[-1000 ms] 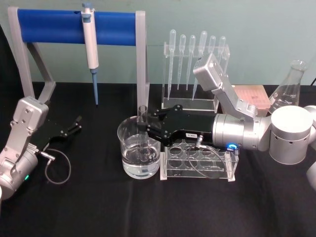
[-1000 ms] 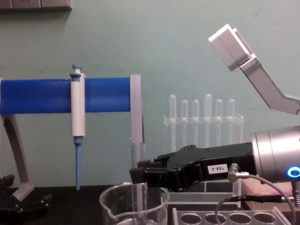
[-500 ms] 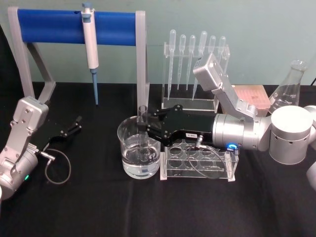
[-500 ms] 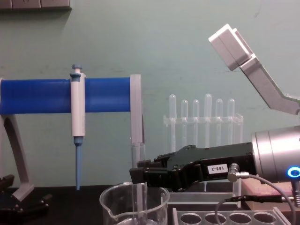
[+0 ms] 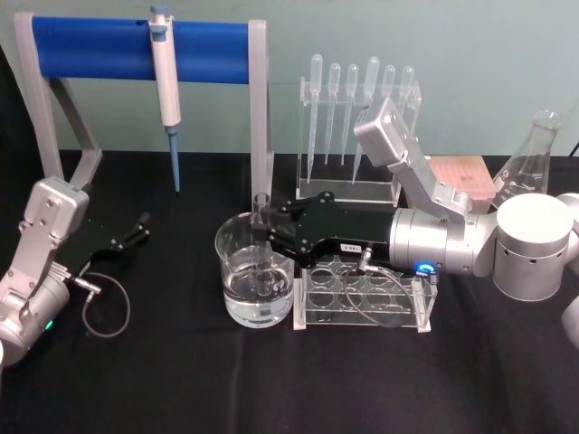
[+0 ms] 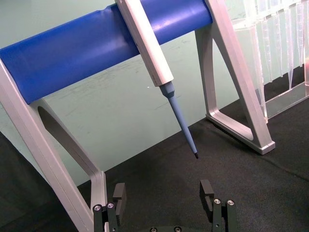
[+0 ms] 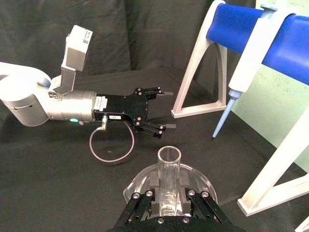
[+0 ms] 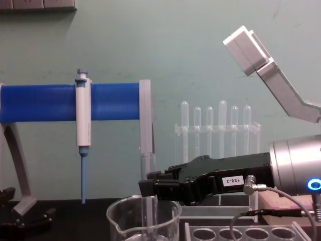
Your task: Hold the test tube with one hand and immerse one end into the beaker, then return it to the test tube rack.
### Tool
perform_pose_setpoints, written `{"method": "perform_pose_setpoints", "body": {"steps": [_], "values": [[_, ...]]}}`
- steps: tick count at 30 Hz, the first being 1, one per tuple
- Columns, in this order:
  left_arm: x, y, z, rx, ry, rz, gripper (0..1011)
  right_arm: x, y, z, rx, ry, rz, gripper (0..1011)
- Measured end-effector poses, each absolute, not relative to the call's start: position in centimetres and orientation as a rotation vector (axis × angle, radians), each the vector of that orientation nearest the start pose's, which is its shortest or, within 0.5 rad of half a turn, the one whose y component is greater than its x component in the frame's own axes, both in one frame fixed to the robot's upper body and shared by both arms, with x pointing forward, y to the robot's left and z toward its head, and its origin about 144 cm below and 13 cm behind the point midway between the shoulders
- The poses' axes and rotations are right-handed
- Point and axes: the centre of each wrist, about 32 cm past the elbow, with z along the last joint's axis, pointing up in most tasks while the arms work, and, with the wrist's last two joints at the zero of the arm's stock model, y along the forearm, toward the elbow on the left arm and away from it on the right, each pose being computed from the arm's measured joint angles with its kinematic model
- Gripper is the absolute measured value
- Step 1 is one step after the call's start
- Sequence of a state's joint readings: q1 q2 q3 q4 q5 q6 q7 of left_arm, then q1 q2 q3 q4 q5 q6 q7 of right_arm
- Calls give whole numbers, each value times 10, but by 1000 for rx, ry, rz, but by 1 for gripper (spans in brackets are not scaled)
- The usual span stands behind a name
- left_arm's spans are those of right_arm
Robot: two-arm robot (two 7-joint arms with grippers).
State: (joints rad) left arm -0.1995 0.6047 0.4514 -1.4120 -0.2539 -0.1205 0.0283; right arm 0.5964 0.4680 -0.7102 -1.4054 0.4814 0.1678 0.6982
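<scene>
The test tube [image 5: 262,217] stands upright over the beaker [image 5: 232,271], its lower end down inside the glass where the water sits. My right gripper [image 5: 264,233] reaches in from the right and is shut on the test tube just above the beaker rim. In the chest view the test tube [image 8: 146,165] rises above the black fingers of the right gripper [image 8: 145,188], over the beaker [image 8: 120,221]. The right wrist view looks down the open rim of the test tube [image 7: 169,169] between the pads. My left gripper [image 5: 138,228] rests open at the table's left, away from the glassware.
A white-and-blue pipettor [image 5: 166,81] hangs on a blue-barred stand [image 5: 99,47] at the back left. A clear rack of bulb pipettes [image 5: 358,117] stands behind the right arm. An acrylic tube rack [image 5: 362,303] sits right of the beaker. A flask [image 5: 529,167] stands far right.
</scene>
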Motion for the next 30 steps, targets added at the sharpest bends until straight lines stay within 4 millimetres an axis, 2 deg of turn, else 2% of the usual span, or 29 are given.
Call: {"method": "perform_pose_setpoints", "body": {"steps": [30], "values": [[489, 310, 1140, 304, -285, 1248, 1000, 563, -198, 1239, -244, -62, -372, 233]]}}
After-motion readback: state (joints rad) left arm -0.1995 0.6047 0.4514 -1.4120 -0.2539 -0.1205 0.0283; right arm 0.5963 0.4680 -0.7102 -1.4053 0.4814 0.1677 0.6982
